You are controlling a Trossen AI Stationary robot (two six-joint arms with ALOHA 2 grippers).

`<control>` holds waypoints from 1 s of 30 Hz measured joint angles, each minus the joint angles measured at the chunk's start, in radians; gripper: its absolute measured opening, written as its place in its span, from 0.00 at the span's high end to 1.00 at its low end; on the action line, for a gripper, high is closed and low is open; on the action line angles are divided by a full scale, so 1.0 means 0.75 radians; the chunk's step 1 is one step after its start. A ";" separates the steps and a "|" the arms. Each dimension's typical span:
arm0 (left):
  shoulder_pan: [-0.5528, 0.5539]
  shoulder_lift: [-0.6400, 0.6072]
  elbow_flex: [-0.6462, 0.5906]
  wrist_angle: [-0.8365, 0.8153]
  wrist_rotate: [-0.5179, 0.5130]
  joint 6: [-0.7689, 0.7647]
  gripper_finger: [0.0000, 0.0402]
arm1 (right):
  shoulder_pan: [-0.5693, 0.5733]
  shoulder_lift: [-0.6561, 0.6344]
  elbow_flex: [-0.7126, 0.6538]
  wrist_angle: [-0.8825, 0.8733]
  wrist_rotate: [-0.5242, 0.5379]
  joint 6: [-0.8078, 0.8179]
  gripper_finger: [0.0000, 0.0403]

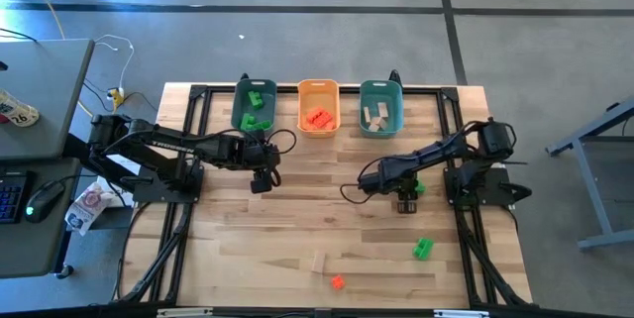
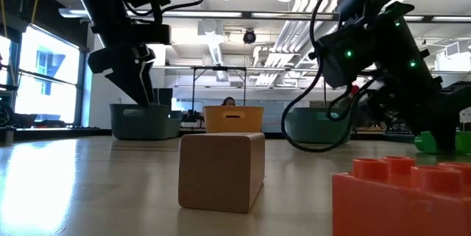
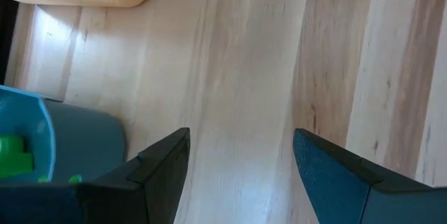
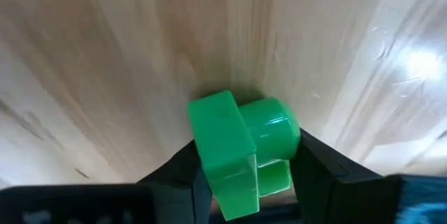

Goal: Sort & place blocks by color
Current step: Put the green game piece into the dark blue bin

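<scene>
My right gripper (image 1: 406, 199) (image 4: 248, 155) is over the right middle of the table and is shut on a bright green block (image 4: 241, 147). My left gripper (image 1: 260, 181) (image 3: 241, 140) is open with nothing between its fingers. It hangs over bare wood just in front of the left teal bin (image 1: 255, 107), which holds green blocks. The orange bin (image 1: 318, 107) holds red-orange blocks and the right teal bin (image 1: 380, 107) holds tan ones. Three loose blocks lie near the table's near edge: green (image 1: 423, 249), tan (image 1: 319, 262) (image 2: 221, 170) and red-orange (image 1: 338, 281) (image 2: 401, 195). My right gripper pinches the green block between its two fingers, one on the block's flat side (image 4: 209, 147) and one against its round stud side (image 4: 288, 137). The fingers come from above, pointing down. I cannot tell whether the block rests on the table or is lifted clear.
The three bins stand in a row along the far edge. Bare wood lies between the two arms in the table's middle. A black frame (image 1: 198, 95) runs around the table. A desk with a keyboard and mouse stands beyond the left edge.
</scene>
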 joint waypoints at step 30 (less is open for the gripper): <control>0.000 0.000 0.000 0.077 0.111 0.092 0.40 | -0.006 -0.176 0.305 0.166 0.069 0.306 0.79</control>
